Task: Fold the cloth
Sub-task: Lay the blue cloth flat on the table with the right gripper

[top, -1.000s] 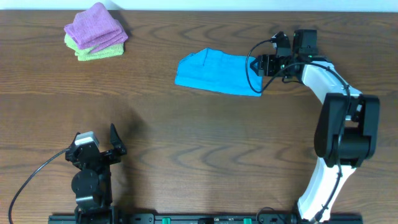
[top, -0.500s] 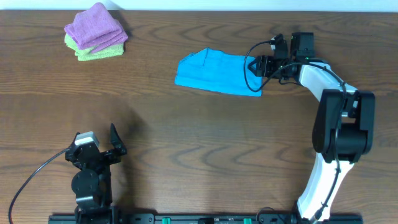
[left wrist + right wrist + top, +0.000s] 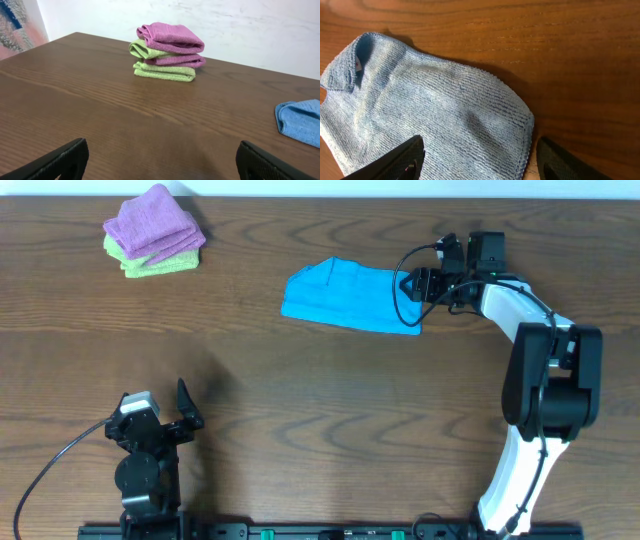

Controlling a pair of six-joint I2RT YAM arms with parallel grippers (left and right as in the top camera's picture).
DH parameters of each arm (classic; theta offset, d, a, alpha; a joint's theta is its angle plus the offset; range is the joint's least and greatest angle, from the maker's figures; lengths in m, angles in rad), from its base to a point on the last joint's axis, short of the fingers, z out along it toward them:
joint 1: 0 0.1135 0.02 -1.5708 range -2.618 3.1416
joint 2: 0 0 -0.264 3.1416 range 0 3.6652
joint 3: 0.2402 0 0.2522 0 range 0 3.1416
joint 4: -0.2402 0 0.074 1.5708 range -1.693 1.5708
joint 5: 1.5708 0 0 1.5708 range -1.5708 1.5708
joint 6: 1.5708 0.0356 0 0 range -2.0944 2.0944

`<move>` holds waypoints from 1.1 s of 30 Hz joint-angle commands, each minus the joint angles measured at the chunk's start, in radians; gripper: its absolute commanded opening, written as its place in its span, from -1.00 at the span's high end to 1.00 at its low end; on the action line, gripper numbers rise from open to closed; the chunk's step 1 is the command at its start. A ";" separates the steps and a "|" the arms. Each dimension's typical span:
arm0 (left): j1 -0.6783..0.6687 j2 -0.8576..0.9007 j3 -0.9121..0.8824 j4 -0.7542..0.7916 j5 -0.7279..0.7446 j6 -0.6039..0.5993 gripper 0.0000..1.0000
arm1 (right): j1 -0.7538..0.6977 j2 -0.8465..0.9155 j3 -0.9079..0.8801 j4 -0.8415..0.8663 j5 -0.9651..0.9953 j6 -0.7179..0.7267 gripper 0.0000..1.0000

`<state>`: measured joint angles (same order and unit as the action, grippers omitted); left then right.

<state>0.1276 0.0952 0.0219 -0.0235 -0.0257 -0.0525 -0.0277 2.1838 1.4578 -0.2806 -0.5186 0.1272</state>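
The cloth (image 3: 350, 297) below right fingers (image 3: 395, 160), wide apart, empty; left fingers (image 3: 55, 162) likewise

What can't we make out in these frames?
- Whether the right gripper touches the cloth: overhead, its own body covers the fingertips; the right wrist view gives no height.
- Cloth's full outline: cut by the left and bottom edges in the right wrist view; only a corner at the right edge in the left wrist view.
- Layer count in the purple cloth and green cloth stack: hidden by folds.
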 commanded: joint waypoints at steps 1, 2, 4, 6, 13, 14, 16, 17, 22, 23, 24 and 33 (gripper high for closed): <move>0.003 -0.006 -0.017 -0.051 -0.008 -0.004 -0.91 | 0.003 0.011 0.006 0.006 -0.010 0.018 -0.40; 0.003 -0.006 -0.017 -0.051 -0.008 -0.004 -0.91 | 0.003 0.012 0.006 0.012 -0.019 0.019 -0.37; 0.003 -0.006 -0.017 -0.051 -0.008 -0.003 -0.91 | 0.003 0.012 0.006 0.026 -0.036 0.023 -0.34; 0.003 -0.006 -0.017 -0.051 -0.008 -0.004 -0.91 | 0.003 0.012 0.006 0.036 -0.036 0.037 -0.33; 0.003 -0.006 -0.017 -0.051 -0.008 -0.003 -0.91 | 0.003 0.012 0.006 0.038 -0.050 0.037 0.27; 0.003 -0.006 -0.017 -0.051 -0.008 -0.003 -0.91 | 0.003 0.012 0.006 0.038 -0.055 0.037 0.24; 0.003 -0.006 -0.017 -0.051 -0.008 -0.004 -0.91 | 0.003 0.012 0.006 0.038 -0.057 0.042 0.03; 0.003 -0.006 -0.017 -0.051 -0.008 -0.003 -0.91 | 0.003 0.012 0.006 0.037 -0.059 0.042 0.03; 0.003 -0.006 -0.017 -0.051 -0.008 -0.003 -0.91 | 0.011 0.012 0.005 0.032 -0.062 0.041 0.43; 0.003 -0.006 -0.017 -0.051 -0.008 -0.004 -0.91 | 0.014 0.012 0.005 0.034 -0.062 0.041 0.55; 0.003 -0.006 -0.017 -0.051 -0.008 -0.003 -0.91 | 0.016 0.012 0.005 0.035 -0.061 0.041 0.61; 0.003 -0.006 -0.017 -0.051 -0.008 -0.004 -0.91 | 0.023 0.012 0.006 0.035 -0.062 0.041 0.98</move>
<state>0.1276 0.0952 0.0219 -0.0235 -0.0257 -0.0525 -0.0147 2.1838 1.4578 -0.2455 -0.5659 0.1722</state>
